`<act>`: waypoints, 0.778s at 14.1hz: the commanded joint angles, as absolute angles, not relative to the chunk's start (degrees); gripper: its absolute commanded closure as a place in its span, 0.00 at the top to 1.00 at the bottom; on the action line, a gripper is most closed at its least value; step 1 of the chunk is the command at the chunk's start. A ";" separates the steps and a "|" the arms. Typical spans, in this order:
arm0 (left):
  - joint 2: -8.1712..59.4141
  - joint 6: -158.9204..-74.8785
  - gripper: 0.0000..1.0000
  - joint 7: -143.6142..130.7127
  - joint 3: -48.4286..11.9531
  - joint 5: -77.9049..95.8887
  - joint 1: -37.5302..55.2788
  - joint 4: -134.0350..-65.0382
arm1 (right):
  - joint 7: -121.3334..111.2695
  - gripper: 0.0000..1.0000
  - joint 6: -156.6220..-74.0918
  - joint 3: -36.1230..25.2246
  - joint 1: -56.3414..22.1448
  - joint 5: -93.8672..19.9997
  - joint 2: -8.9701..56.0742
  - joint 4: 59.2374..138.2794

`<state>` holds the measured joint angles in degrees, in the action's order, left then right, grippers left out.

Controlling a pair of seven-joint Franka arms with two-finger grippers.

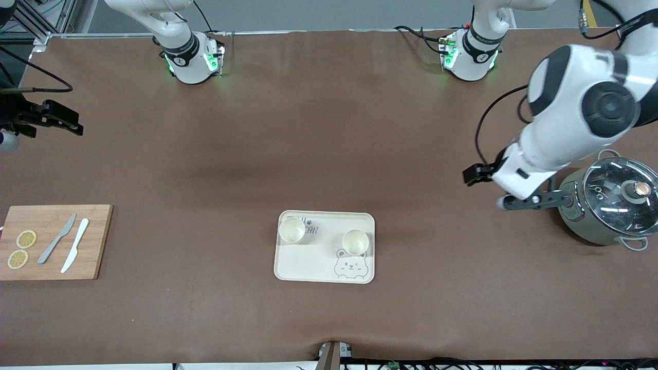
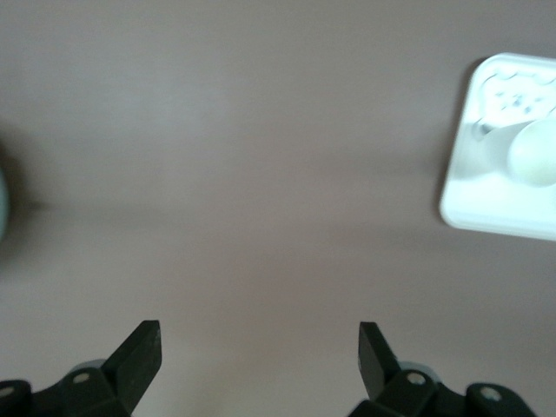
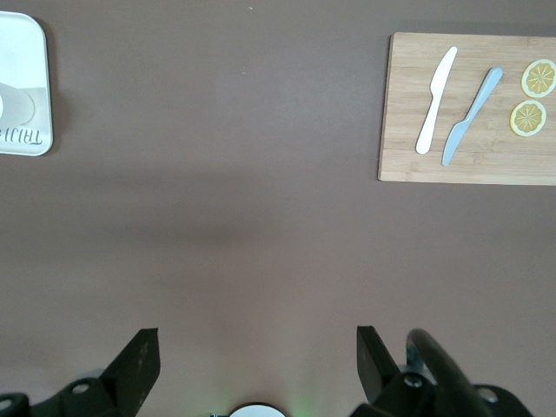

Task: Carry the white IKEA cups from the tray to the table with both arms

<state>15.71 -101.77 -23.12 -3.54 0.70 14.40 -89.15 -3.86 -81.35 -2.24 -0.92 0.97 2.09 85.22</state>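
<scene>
Two white IKEA cups stand upright on a cream bear-print tray (image 1: 318, 264) in the middle of the table. One cup (image 1: 292, 229) is at the tray's corner toward the right arm's end, the other (image 1: 355, 242) beside the bear print. Neither is held. My left gripper (image 2: 259, 334) is open and empty over bare table between the tray and a pot; its wrist view catches the tray (image 2: 473, 204) and one cup (image 2: 534, 152) at the edge. My right gripper (image 3: 258, 339) is open and empty, high over the right arm's end of the table (image 1: 61, 119).
A steel pot with a glass lid (image 1: 614, 203) stands at the left arm's end, close under the left arm (image 1: 565, 128). A wooden cutting board (image 1: 97, 241) with two knives and two lemon slices lies at the right arm's end.
</scene>
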 commanded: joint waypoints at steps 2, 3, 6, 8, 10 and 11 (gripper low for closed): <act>21.69 -109.93 1.00 -30.57 -3.60 1.49 20.03 -87.63 | -3.78 1.00 -80.69 -1.93 0.44 1.41 2.55 84.64; 23.45 -112.21 1.00 -31.98 -3.60 1.41 21.00 -87.54 | -3.78 1.00 -80.86 -1.93 0.44 1.49 2.55 84.64; 31.00 -118.01 1.00 -37.94 -3.43 1.32 26.17 -84.30 | -3.69 1.00 -80.95 -1.93 0.88 1.41 2.72 84.73; 35.92 -125.64 1.00 -42.17 -3.43 1.32 28.55 -83.67 | -3.69 1.00 -81.04 -1.93 1.23 1.41 2.72 84.73; 38.92 -131.81 1.00 -42.98 -3.34 1.32 28.92 -83.67 | -3.87 1.00 -81.30 -1.93 1.23 1.49 4.03 84.55; 40.15 -135.14 0.96 -42.98 -3.34 1.41 28.83 -83.67 | -3.95 1.00 -81.30 -1.85 0.97 1.76 4.39 84.55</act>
